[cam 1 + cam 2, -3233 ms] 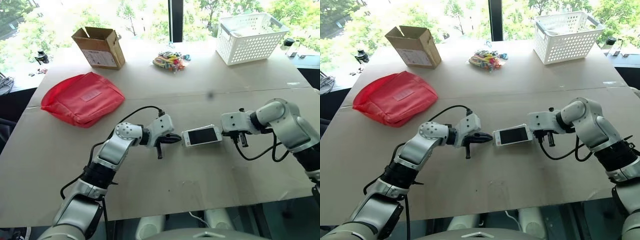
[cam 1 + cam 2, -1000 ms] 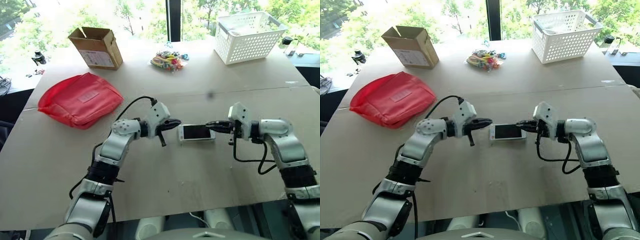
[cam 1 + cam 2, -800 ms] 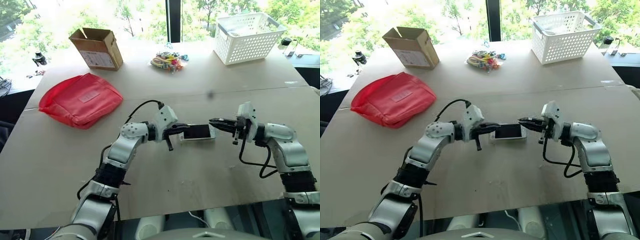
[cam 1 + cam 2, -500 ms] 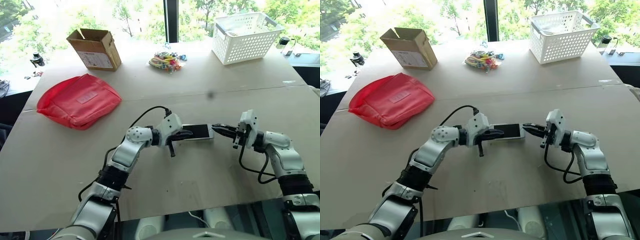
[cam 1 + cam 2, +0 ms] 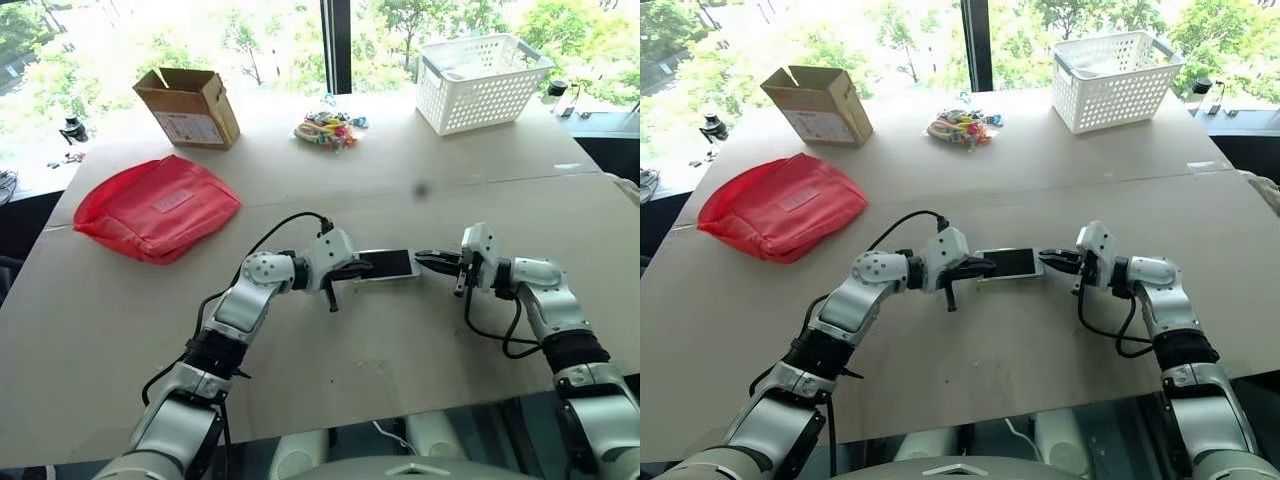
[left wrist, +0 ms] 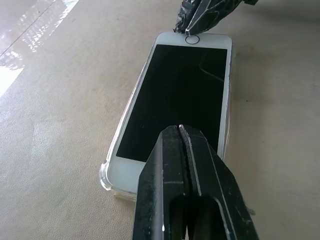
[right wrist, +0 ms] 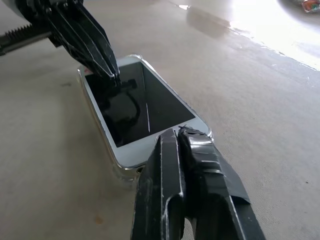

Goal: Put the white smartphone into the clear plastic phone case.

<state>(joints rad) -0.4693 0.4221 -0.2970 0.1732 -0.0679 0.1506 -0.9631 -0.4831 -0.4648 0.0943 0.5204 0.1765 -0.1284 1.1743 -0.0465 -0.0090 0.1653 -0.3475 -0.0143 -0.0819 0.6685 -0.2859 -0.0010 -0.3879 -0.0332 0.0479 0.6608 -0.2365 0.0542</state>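
The phone (image 6: 180,95) lies screen-up in the clear case (image 6: 106,175) at mid-table, between both grippers. The left gripper (image 6: 182,131) and right gripper (image 7: 176,134), jaws together, press on opposite ends. This looks like the seating step; next, press down the corners. Open table (image 5: 420,340) surrounds it, edges well away.

The left gripper's closed fingers (image 6: 186,165) cover the near end of the white smartphone (image 6: 180,95), whose clear plastic phone case (image 6: 104,176) glints only along its rim. At eleven o'clock, small dark objects (image 5: 70,130) by the desk (image 5: 400,350) edge remain too tiny to identify.
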